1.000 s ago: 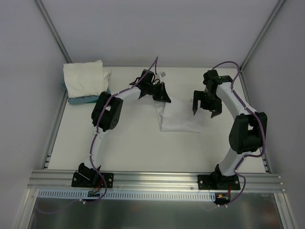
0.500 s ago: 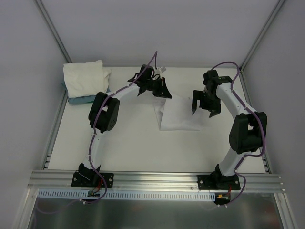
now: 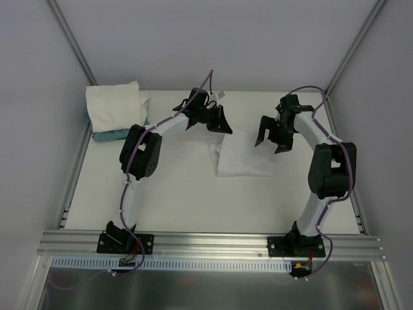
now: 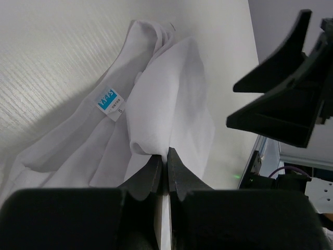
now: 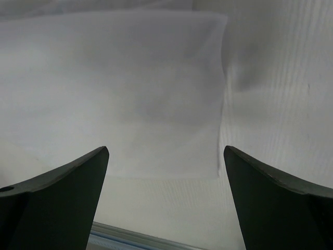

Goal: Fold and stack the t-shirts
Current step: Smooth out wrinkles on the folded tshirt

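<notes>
Gripping the t-shirt (image 3: 242, 160) edge, left tool (image 4: 166, 165) is pinched tight; right tool (image 3: 271, 140) gapes empty nearby.

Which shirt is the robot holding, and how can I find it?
In the middle of the table a white t-shirt lies alone, pinched by the left tool. Unlike the heap in the far left corner, it shows a blue label.

A: Cloth count?
B: One loose white t-shirt (image 3: 242, 158) mid-table. One stack (image 3: 116, 106) of white cloth, far-left corner. Shirts per stack: can't tell, layers not separable.
A: Other items?
B: One teal flat item (image 3: 110, 135). One size label (image 4: 110, 101) on the loose shirt.
A: Hardware?
B: Two arms: left arm (image 3: 142, 152), right arm (image 3: 332, 171). Two grippers: left gripper (image 3: 222, 127), right gripper (image 3: 272, 142), two fingers each. One table (image 3: 174, 194).
</notes>
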`<action>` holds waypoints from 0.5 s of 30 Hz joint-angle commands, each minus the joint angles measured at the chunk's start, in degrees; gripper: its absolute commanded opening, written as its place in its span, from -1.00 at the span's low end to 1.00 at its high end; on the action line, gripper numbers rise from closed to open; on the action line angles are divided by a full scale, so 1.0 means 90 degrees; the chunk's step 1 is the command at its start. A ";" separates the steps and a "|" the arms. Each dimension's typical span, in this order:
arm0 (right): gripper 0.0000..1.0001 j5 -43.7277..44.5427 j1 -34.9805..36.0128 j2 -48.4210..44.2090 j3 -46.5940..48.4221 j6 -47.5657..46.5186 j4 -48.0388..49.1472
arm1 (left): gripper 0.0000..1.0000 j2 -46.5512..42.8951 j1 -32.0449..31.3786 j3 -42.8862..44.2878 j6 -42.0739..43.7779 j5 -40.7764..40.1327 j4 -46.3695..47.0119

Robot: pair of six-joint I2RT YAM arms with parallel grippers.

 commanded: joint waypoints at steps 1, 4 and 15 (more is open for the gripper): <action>0.99 -0.1279 -0.0277 0.0532 0.0108 0.0406 0.1318 | -1.00 -0.0305 0.0021 -0.0031 0.0091 0.0185 -0.0017; 0.99 -0.1720 -0.0521 0.0835 0.0235 0.0719 0.1828 | -1.00 -0.0315 0.0021 -0.0099 0.0091 0.0195 -0.0027; 0.99 -0.1780 -0.0776 0.1472 0.1242 0.0710 0.1800 | -1.00 -0.0305 0.0041 -0.0119 0.0091 0.0195 -0.0086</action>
